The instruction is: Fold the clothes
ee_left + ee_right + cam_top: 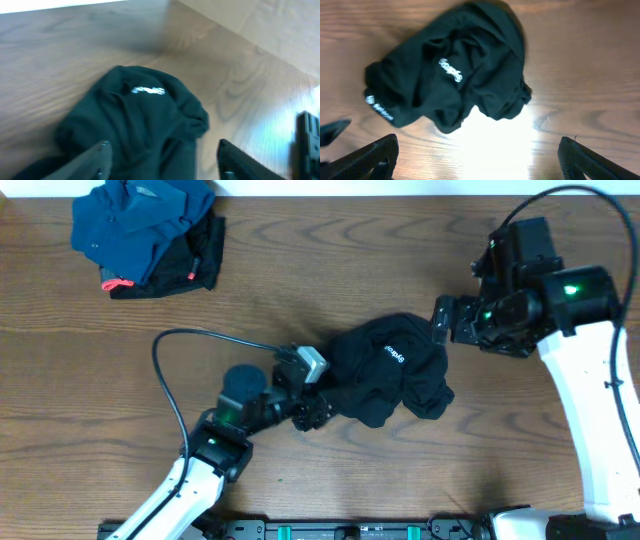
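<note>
The clothes (390, 370) are a black garment with white lettering, lying crumpled in a heap at the middle of the table. My left gripper (318, 412) sits at the heap's lower left edge. In the left wrist view the garment (140, 115) spreads ahead, and the left gripper (162, 162) is open with nothing between its fingers (100, 160). My right gripper (443, 320) hovers at the heap's upper right. In the right wrist view it (477, 160) is open wide over bare wood, just short of the garment (455, 65).
A dark blue garment (140, 220) lies piled at the far left corner, on a small black piece with red-pink tags (190, 265). The left arm's black cable (170, 380) loops over the table left of the heap.
</note>
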Tool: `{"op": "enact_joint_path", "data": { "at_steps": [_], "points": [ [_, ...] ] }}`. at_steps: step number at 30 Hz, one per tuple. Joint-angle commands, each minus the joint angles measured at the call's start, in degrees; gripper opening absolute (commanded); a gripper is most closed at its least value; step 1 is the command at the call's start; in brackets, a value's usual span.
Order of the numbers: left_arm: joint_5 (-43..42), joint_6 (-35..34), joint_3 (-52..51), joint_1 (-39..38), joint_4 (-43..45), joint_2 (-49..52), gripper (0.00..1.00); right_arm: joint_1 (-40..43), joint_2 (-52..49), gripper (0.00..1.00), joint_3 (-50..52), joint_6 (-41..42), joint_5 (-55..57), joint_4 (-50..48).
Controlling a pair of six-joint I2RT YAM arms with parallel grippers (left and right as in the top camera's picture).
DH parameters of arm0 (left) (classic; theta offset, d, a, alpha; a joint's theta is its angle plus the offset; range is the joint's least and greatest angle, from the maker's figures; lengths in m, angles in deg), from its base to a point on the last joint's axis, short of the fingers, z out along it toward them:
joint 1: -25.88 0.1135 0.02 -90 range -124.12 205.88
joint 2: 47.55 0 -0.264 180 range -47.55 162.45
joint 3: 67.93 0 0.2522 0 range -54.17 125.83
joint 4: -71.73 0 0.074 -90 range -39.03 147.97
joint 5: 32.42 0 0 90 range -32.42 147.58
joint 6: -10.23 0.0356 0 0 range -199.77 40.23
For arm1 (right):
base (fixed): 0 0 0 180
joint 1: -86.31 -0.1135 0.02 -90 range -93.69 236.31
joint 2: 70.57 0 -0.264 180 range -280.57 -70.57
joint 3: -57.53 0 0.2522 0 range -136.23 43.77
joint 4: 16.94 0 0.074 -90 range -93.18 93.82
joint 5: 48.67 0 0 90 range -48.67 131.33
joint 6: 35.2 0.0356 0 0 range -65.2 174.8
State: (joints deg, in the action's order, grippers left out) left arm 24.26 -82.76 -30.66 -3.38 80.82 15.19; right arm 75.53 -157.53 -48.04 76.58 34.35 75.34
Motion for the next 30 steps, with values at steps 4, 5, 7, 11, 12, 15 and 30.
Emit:
{"op": "enact_joint_path", "data": {
  "at_steps": [4,5,7,11,12,15,30],
  "points": [
    [17.53,-0.17,4.70,-7.45,-8.37,3.28,0.87,3.91,-0.04,0.99,4.44,3.04,1.18,-2.91],
    [21.03,-0.17,6.91,-8.61,-12.52,4.09,0.92,4.52,-0.04,0.99,4.44,3.04,1.18,-3.02],
    [25.97,-0.17,11.65,-10.43,-19.74,5.84,0.99,5.31,-0.04,0.99,4.44,3.04,1.18,-3.30],
    [33.31,-0.70,22.77,-13.22,-32.22,10.21,0.98,5.88,-0.04,0.99,4.44,2.80,1.18,-3.76],
    [34.58,-1.66,25.40,-13.53,-34.25,11.47,0.98,5.90,-0.04,0.99,4.44,2.78,1.20,-3.89],
    [36.20,-6.62,30.71,-13.51,-36.54,15.13,0.98,5.90,-0.04,0.99,4.46,1.92,1.18,-4.46],
    [35.32,-14.47,36.85,-13.68,-36.24,33.03,0.98,6.01,-0.04,0.99,4.46,0.85,1.22,-5.99]
  ]
}}
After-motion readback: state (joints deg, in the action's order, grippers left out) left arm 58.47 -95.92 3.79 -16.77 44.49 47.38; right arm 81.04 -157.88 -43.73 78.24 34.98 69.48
